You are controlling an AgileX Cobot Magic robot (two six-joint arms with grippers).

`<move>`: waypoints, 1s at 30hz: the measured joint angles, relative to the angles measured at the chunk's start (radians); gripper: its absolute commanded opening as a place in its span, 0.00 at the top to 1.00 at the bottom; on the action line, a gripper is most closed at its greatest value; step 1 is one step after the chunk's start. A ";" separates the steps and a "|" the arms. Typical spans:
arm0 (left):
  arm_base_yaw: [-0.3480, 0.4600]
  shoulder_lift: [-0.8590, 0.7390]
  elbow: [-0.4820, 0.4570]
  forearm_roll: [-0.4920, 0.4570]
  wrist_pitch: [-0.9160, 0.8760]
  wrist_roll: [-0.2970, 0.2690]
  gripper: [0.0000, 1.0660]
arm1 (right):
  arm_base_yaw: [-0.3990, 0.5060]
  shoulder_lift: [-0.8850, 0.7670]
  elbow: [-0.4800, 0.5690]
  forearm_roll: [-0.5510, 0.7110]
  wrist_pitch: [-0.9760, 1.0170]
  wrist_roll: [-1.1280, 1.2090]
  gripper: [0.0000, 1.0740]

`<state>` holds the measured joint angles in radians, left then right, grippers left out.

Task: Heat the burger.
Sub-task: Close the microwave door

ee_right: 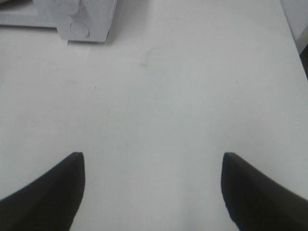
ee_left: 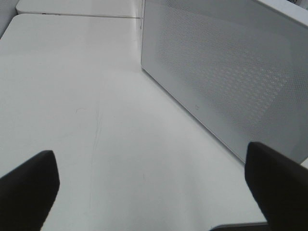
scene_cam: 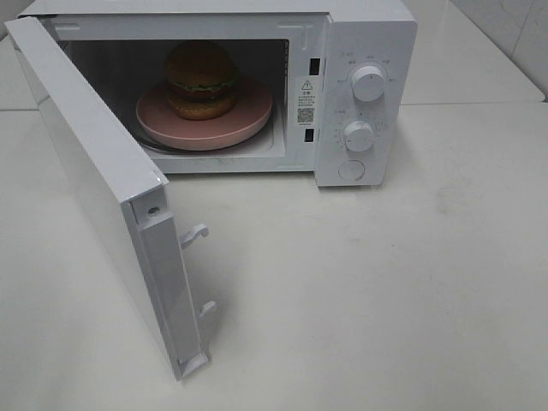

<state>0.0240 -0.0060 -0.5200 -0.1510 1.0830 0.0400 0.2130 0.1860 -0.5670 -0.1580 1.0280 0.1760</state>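
Note:
The burger [scene_cam: 202, 79], with golden-brown buns and a green lettuce frill, stands on a round pink plate [scene_cam: 248, 120] inside the white microwave [scene_cam: 368, 34]. The microwave door [scene_cam: 94, 171] hangs wide open to the left. Neither arm shows in the exterior high view. My left gripper [ee_left: 151, 185] is open above bare table, with the door's perforated outer face [ee_left: 231, 72] just ahead of it. My right gripper [ee_right: 153, 185] is also open with nothing between its fingers, over the table in front of the microwave's control corner [ee_right: 86, 21].
Two round knobs [scene_cam: 368, 84] and a push button [scene_cam: 351, 169] sit on the microwave's right panel. Two latch hooks [scene_cam: 195, 233] stick out of the door's free edge. The white table [scene_cam: 385, 300] stretches in front and to the right.

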 measured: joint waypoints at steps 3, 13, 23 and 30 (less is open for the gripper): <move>0.000 0.000 0.000 0.000 0.000 0.000 0.07 | -0.040 -0.061 0.031 0.005 -0.007 0.000 0.29; 0.000 0.000 0.000 0.000 0.000 0.000 0.07 | -0.114 -0.190 0.062 0.014 -0.014 0.000 0.29; 0.000 0.000 0.000 0.000 0.000 0.000 0.07 | -0.117 -0.190 0.062 0.021 -0.014 0.000 0.29; 0.000 0.000 0.000 0.000 0.000 0.000 0.07 | -0.117 -0.190 0.062 0.023 -0.014 0.000 0.29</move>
<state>0.0240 -0.0060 -0.5200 -0.1510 1.0830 0.0400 0.0960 -0.0040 -0.5050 -0.1350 1.0140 0.1760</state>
